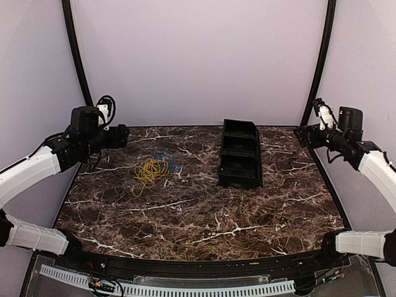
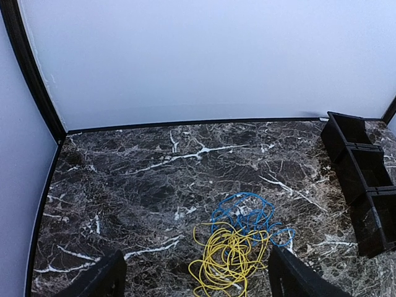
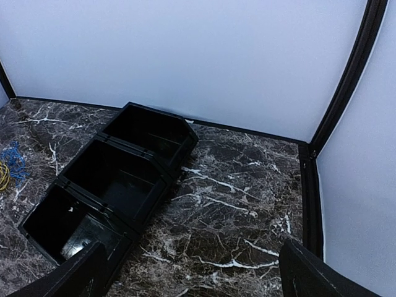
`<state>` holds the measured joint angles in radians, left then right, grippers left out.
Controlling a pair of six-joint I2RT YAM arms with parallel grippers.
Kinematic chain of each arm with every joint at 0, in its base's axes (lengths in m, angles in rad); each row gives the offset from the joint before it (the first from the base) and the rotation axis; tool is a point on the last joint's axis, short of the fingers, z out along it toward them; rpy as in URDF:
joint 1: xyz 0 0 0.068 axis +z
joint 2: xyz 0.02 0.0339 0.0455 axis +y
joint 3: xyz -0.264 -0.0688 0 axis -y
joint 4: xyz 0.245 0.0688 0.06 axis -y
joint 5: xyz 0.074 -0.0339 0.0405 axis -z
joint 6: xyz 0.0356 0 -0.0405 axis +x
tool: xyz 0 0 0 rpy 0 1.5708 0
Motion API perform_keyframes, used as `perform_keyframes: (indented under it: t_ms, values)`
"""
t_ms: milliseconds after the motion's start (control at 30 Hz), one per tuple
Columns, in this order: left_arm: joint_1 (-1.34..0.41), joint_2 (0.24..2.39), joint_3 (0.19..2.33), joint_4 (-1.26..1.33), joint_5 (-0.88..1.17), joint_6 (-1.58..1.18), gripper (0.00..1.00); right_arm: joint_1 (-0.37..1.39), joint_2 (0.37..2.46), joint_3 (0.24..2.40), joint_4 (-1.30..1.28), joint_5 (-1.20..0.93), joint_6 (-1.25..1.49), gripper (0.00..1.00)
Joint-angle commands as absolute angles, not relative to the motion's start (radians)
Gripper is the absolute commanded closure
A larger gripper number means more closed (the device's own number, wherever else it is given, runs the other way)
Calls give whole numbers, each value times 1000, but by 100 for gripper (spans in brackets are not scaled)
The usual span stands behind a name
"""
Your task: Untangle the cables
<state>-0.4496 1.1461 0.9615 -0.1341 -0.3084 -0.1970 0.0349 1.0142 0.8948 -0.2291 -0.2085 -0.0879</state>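
Nothing done yet. Yellow-blue cables (image 1: pixel 152 168) in one tangled heap, ten o'clock off table centre, tray (image 1: pixel 240 183) at their three o'clock. Left gripper (image 1: pixel 122 136), right gripper (image 1: pixel 303 135) spread wide, empty, well apart from heap. All untangling left.

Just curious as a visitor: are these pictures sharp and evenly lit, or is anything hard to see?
Top external: soft, grainy; the blue cable nearly vanishes against dark marble tabletop. Left wrist: crisper, yellow cable vivid, light even, no hard shadows. Right wrist: black tray interior murky.
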Motion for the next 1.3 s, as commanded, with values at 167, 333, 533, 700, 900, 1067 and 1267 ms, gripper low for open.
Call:
perform_keyframes:
  t_ms: [167, 333, 533, 700, 900, 1067, 1267]
  values:
    - [-396, 1180, 833, 91, -167, -185, 27, -6, 1085, 749, -56, -305, -215, 1]
    - [-478, 1224, 815, 126, -78, -157, 30, 53, 1200, 757, -81, -325, -338, 2]
    - [-573, 1285, 826, 140, 2, -167, 31, 170, 1324, 744, -73, -282, -493, 12]
    - [-607, 1335, 844, 137, 48, -187, 32, 283, 1420, 750, -85, -267, -594, 31]
    - [-619, 1360, 854, 134, 65, -192, 32, 415, 1536, 779, -111, -229, -664, 49]
    - [-620, 1354, 855, 136, 61, -195, 32, 571, 1604, 814, -128, -211, -700, 54]
    - [-622, 1381, 855, 141, 27, -272, 31, 752, 1855, 1125, -255, -218, -669, 72]
